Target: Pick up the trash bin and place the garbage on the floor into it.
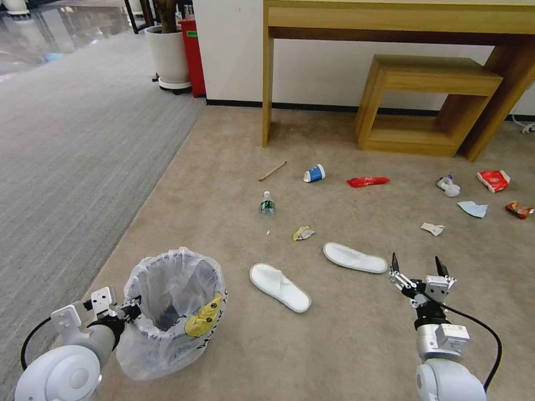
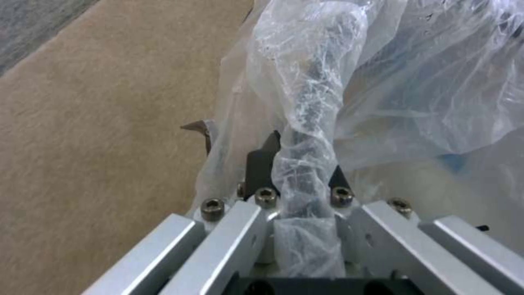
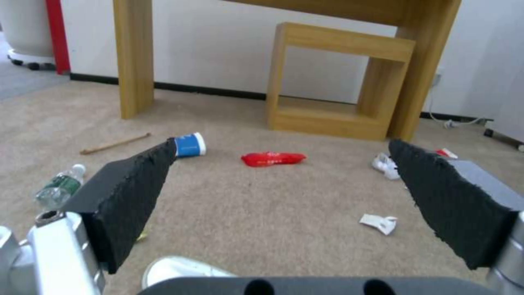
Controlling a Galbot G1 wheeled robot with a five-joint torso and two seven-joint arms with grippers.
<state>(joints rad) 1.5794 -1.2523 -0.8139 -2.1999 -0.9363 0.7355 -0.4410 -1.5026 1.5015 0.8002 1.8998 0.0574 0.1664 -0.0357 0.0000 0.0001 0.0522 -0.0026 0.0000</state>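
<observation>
The trash bin [image 1: 173,312], dark with a crinkly clear bag and a yellow smiley, is at the near left on the beige floor [image 1: 223,167]. My left gripper [image 1: 134,309] is shut on its bag-covered rim [image 2: 314,102]. My right gripper [image 1: 417,260] hangs open and empty above the carpet, just right of one white slipper [image 1: 355,257]. The other slipper [image 1: 280,287] lies nearer the bin. Beyond lie a bottle [image 1: 267,205], blue-white cup [image 1: 315,174], wooden stick [image 1: 272,171], red wrapper [image 1: 368,181], tissue [image 1: 449,186] and blue mask [image 1: 473,209].
A wooden desk [image 1: 401,19] and a wooden cube stool [image 1: 423,106] stand against the far wall. Grey striped carpet [image 1: 72,145] borders the left. A white planter [image 1: 168,55] and a red box [image 1: 193,55] are at the far left. More wrappers [image 1: 494,180] lie far right.
</observation>
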